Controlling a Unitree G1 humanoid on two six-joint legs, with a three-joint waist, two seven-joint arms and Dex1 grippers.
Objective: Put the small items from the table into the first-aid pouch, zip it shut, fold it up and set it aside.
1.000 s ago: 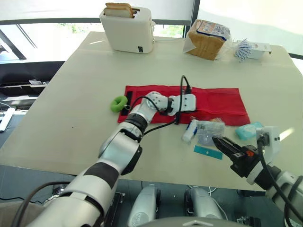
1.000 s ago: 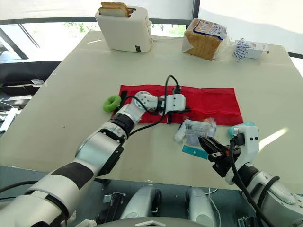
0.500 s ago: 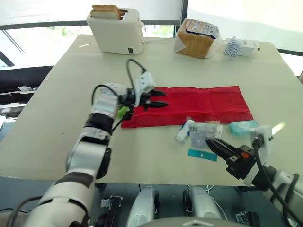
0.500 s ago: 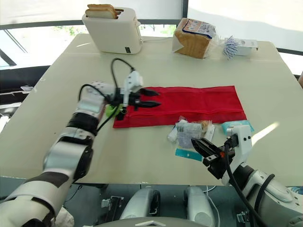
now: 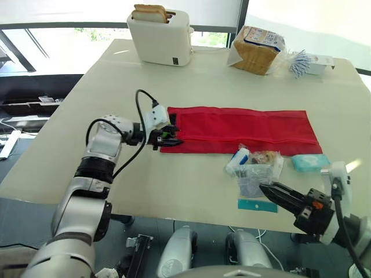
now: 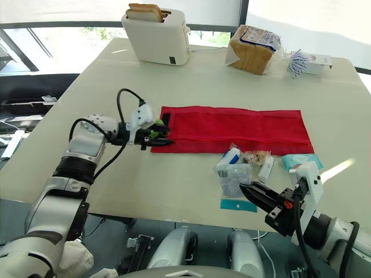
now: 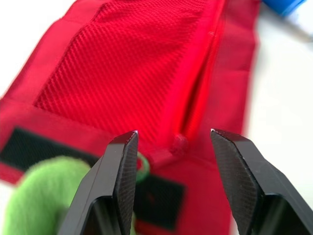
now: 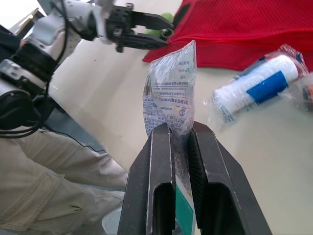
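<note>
Left claw (image 5: 174, 136) hangs at the left end of the red first-aid pouch (image 5: 243, 124). Its two black fingers are about half open and the zip pull (image 7: 179, 143) sits in the gap between them, not yet pinched. A green ring (image 7: 34, 196) lies just off that same end of the pouch. The pouch lies flat and unfolded on the surface (image 5: 116, 87), its long axis running left to right across the robot's front, and the zip line follows that axis away from the pull. I cannot tell whether the zip is parted far enough to take anything. The right claw (image 5: 266, 189) is on the near side of the pouch, level with its right half, clamped shut on a clear printed packet (image 8: 170, 98) that stands up from its tips. Close by, also on the near side of the pouch, lie a white tube (image 5: 237, 161) and a teal pack. From where I stand, the next move turns on this: the packet must go away from the robot and across to the zip line. The right arm is nearer the loose items and the left arm nearer the pull.
</note>
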